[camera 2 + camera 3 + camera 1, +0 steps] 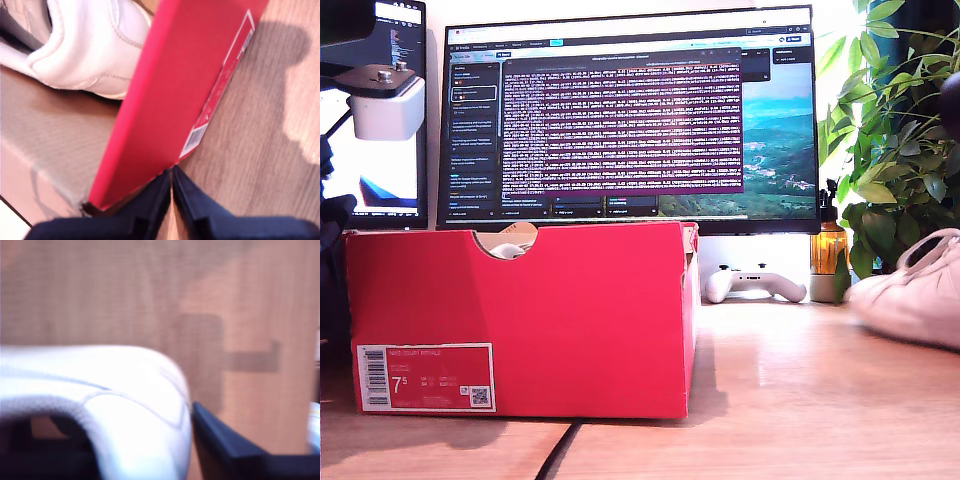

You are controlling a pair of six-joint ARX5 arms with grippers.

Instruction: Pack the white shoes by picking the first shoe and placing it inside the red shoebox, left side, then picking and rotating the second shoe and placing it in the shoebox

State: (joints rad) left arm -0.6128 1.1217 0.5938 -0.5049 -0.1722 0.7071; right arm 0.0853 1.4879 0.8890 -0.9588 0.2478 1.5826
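while my second tool (150,440) grips a white shoe (125,390) | first tool (172,200) clenched beside red shoebox (185,85)

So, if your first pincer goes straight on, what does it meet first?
Probably the box: my first pincer points at its red wall's near corner, though depth is unclear.

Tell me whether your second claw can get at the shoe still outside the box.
Probably yes: my second claw is already right at the white shoe, one finger beside its upper. Nothing stands between them; whether it is gripped, I cannot tell.
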